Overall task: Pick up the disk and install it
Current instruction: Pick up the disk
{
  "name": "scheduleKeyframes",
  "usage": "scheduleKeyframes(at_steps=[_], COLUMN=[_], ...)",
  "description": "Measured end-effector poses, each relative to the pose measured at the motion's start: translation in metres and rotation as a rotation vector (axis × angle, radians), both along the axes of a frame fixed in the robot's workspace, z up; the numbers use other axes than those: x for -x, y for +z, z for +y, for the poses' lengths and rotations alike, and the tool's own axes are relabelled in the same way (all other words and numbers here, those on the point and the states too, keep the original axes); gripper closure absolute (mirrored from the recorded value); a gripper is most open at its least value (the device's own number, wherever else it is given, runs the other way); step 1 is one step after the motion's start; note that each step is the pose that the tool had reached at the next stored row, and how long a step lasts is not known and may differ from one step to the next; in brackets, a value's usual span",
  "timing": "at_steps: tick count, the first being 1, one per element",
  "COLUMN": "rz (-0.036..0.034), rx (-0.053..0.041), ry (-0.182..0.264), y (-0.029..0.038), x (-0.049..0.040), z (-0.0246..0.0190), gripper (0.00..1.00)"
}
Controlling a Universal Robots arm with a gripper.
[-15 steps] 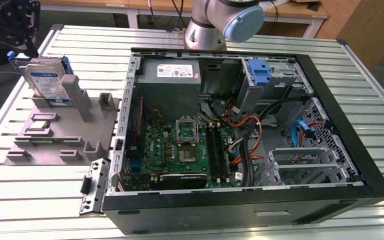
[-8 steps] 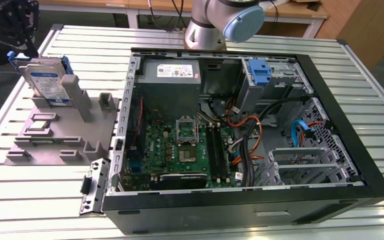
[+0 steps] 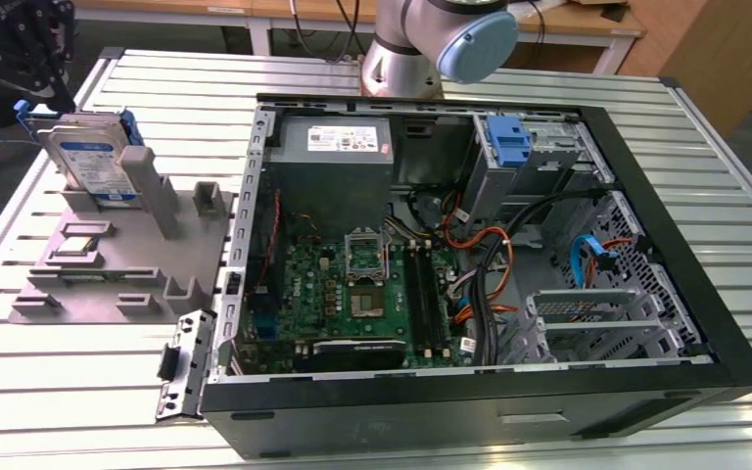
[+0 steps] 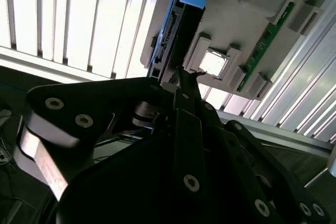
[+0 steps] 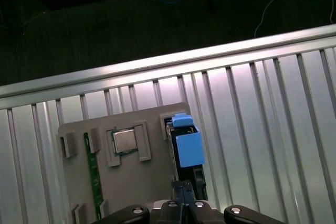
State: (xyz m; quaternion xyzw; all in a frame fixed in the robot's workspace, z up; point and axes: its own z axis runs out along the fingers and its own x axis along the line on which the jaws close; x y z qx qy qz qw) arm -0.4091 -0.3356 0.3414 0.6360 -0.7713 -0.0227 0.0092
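I see the gripper (image 5: 181, 186) with its fingers pressed together and empty, hanging just over the disk (image 3: 93, 162). The disk stands on edge in the grey holder (image 3: 115, 279), on the exterior view's left, beside the open case (image 3: 481, 401).

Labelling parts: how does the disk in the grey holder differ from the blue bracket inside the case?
The disk stands upright in the grey holder outside the case; the blue bracket sits inside it. The disk is silver metal with a label; the bracket looks like bare plastic. Both have blue plastic.
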Motion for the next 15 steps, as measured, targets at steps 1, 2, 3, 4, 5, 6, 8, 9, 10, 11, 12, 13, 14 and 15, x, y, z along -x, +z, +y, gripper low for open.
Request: scheduleKeyframes(at_steps=[1, 2, 3, 4, 5, 6, 8, 9, 10, 11, 12, 13, 14, 15], rz=[0.0, 0.0, -0.0001, -0.0001, -0.0003, -0.0004, -0.0001, -0.0002, -0.0002, -0.0001, -0.0001, -0.0001, -0.0002, -0.0001], rx=[-0.0005, -0.0006, -0.0006, -0.0007, -0.0008, -0.0008, -0.0007, -0.0007, -0.0007, -0.0007, -0.0007, -0.0007, -0.0007, -0.0007], ry=[0.008, 0.01, 0.01, 0.01, 0.01, 0.01, 0.01, 0.01, 0.01, 0.01, 0.01, 0.01, 0.01, 0.01], y=[0.0, 0.0, -0.0001, -0.0001, -0.0002, -0.0002, -0.0001, -0.0001, -0.0001, -0.0001, -0.0001, -0.0002, -0.0005, -0.0008], x=[0.0, 0.0, 0.0, 0.0, -0.0001, -0.0003, -0.0006, -0.0007, -0.0009, -0.0009, -0.001, -0.0012, -0.0013, -0.0014], z=[0.0, 0.0, 0.0, 0.0, 0.0, 0.0001, 0.0004, 0.0006, 0.0007, 0.0007, 0.0008, 0.0008, 0.0008, 0.0009], gripper=[0.89, 0.89, 0.89, 0.89, 0.89, 0.89, 0.89, 0.89, 0.89, 0.89, 0.89, 0.89, 0.89, 0.89])
